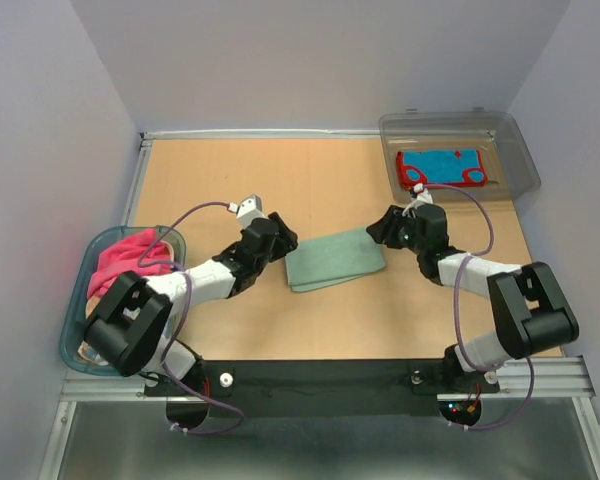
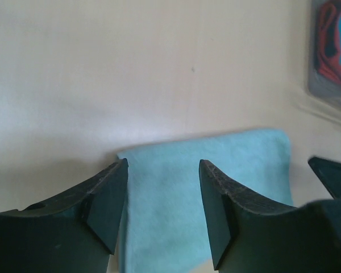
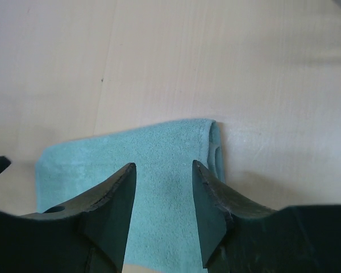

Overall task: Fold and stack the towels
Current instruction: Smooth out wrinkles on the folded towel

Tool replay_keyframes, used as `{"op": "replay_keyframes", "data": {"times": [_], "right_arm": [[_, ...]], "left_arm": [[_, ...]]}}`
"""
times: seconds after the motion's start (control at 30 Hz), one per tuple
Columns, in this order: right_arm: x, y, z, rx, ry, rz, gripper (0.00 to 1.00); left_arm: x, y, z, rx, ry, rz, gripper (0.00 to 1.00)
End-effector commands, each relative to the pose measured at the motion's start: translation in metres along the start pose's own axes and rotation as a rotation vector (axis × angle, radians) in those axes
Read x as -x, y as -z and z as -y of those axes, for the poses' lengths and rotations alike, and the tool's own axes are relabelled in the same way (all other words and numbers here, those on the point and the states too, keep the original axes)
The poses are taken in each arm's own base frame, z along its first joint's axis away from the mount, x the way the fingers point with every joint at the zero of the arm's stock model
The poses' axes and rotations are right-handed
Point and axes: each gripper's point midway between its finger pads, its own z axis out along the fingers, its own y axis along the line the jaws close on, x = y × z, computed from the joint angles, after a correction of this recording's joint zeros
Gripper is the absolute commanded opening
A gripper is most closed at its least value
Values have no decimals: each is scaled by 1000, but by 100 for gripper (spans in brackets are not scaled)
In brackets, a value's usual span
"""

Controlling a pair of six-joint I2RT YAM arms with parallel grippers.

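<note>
A folded teal towel [image 1: 335, 260] lies flat in the middle of the table. My left gripper [image 1: 282, 240] hovers at its left end, jaws open and empty, and the left wrist view shows the teal towel [image 2: 244, 165] beneath my left gripper [image 2: 163, 165]. My right gripper [image 1: 384, 228] stands at the towel's right end, open too. In the right wrist view the teal towel [image 3: 102, 159], with its folded edge to the right, lies under my right gripper [image 3: 163, 166]. A pink towel [image 1: 128, 258] lies crumpled in the tub. A blue and red towel [image 1: 442, 168] lies in the bin.
The blue-rimmed oval tub [image 1: 75, 300] sits at the left table edge beside my left arm. The clear grey plastic bin [image 1: 515, 150] stands at the back right corner. Bare wood surrounds the teal towel. Walls close in the table on three sides.
</note>
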Motion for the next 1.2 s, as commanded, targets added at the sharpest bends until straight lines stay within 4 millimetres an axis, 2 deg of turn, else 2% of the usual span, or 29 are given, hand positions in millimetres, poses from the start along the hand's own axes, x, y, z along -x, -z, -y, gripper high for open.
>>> {"op": "replay_keyframes", "data": {"times": [0.0,0.07,0.17,0.2,0.27,0.3,0.37,0.5,0.63,0.8,1.17], "right_arm": [[1,21,19,-147,105,-84,50],[6,33,21,-185,106,-67,50],[-5,46,26,-221,97,-111,49],[-7,48,26,-219,96,-124,48],[-15,50,24,-202,92,-156,46],[-16,50,23,-193,91,-161,45],[-19,50,19,-171,87,-175,45],[-24,47,17,-153,87,-205,44],[-26,46,19,-155,84,-212,44],[-25,43,15,-135,83,-221,44],[-32,42,13,-114,82,-248,44]], "left_arm": [[-30,43,3,51,-25,-67,65],[-53,59,1,55,-41,-113,65],[-81,78,-2,58,-54,-167,65],[-88,81,-6,76,-70,-181,64],[-103,83,1,76,-77,-208,62],[-110,84,-4,100,-99,-226,60],[-117,82,-5,136,-95,-233,58],[-123,79,-16,214,-22,-229,52],[-124,72,-21,256,46,-200,51],[-120,66,-14,256,151,-156,49],[-125,62,-35,345,212,-122,39]]}}
